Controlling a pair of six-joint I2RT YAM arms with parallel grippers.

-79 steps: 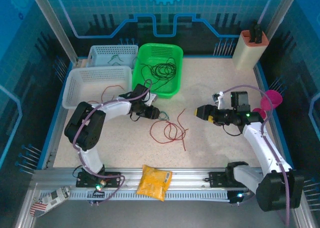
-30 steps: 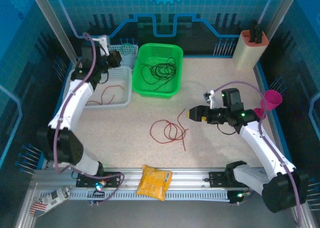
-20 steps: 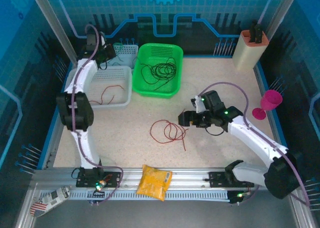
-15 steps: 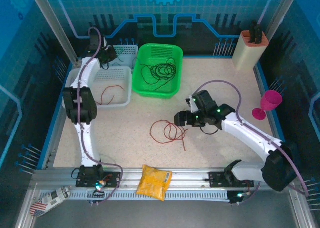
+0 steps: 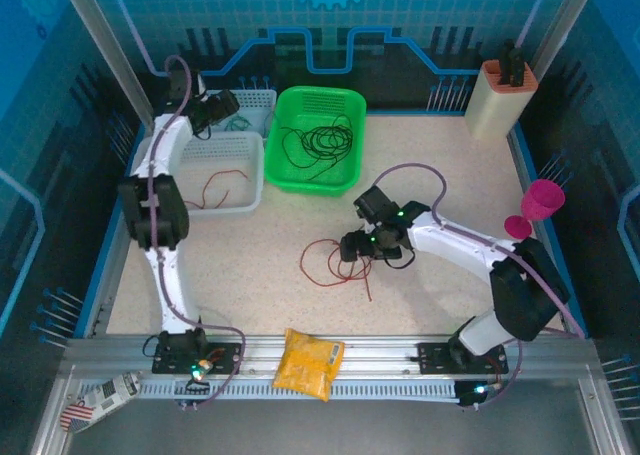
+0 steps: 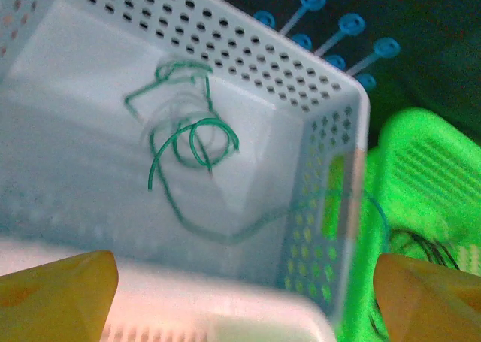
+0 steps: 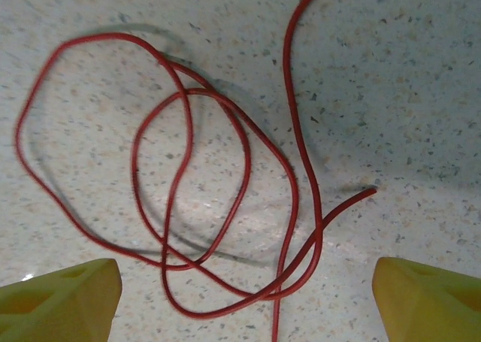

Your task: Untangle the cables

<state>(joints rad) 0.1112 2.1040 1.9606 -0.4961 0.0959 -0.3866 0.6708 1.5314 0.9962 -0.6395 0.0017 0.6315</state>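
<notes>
A: The table [image 7: 421, 94]?
B: Speckled, stone-like, matt. The red cable [image 7: 288, 64] has a smooth, slightly glossy sheath.
A: And the white basket [image 6: 316, 94]?
B: Perforated plastic, matt. The green basket [image 6: 428, 169] is plastic too, glossier.

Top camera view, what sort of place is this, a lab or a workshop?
Most likely a robotics lab work cell. The left arm and right arm are mounted on an aluminium rail, blue printed panels wall in the table, and a green basket holds loose black cables.
</notes>
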